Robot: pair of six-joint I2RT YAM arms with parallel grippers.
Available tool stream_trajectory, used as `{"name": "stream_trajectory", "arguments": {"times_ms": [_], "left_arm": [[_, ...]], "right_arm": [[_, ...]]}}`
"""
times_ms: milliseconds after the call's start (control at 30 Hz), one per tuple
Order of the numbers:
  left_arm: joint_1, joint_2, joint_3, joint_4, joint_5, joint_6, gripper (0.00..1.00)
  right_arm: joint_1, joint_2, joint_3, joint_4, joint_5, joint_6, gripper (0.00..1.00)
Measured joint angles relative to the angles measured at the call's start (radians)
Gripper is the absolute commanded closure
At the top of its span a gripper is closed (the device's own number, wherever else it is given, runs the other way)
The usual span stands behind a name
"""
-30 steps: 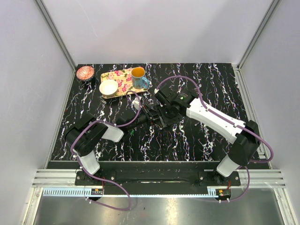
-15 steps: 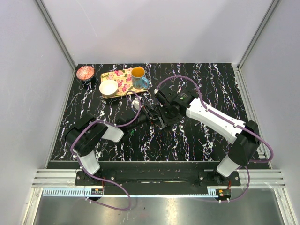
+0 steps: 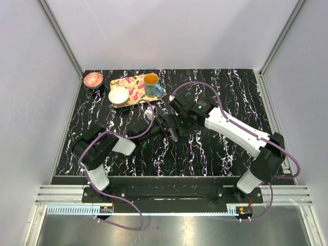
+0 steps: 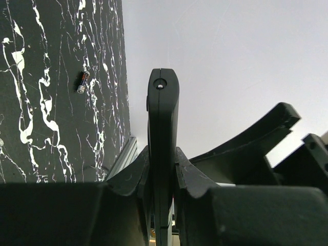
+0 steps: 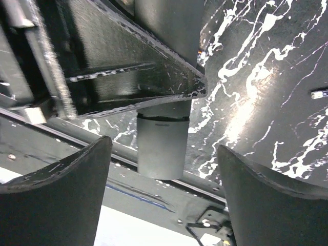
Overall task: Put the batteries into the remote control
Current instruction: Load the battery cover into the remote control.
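Far left at the back sits a pink bowl (image 3: 93, 79), then the floral tray (image 3: 133, 87) carrying a white cup (image 3: 118, 95) and the blue mug (image 3: 152, 84). None of that is in play.

In to centre-table now: the left gripper (image 4: 163, 160) has the remote control (image 4: 163, 113) pinched edge-on, jaws narrow and tight on the slab, which looks to be held up off the marbled table (image 3: 225, 92). Off to one side a battery (image 4: 82, 82) lies loose on the table, well apart from the remote.

Further right, the right gripper (image 5: 164, 146) hovers just beside the remote, fingers spread wide with nothing between them (the left gripper's scuffed black finger fills the top of its wrist view). I cannot tell from here whether the battery recess is open.

My read is that the remote is steadied and a cell now has to be fetched. To do that well, the left arm should hold rock-steady with the recess turned upward. The empty right claw should pull clear without knocking the slab and drop over the battery. It should close across the battery's middle, square to its length, so it neither rolls nor pivots. Then it can bring the cell in, lined up with the recess.
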State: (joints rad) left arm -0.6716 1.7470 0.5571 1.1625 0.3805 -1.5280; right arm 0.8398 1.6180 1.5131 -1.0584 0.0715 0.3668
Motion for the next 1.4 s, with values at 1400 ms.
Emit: {"name": "stream_trajectory", "arguments": {"times_ms": [1400], "left_arm": [[0.027,-0.125,-0.056,0.09,0.11,-0.058,1.0]], "right_arm": [[-0.306,-0.518,-0.756,0.914,-0.639,0.374,0.3]]}}
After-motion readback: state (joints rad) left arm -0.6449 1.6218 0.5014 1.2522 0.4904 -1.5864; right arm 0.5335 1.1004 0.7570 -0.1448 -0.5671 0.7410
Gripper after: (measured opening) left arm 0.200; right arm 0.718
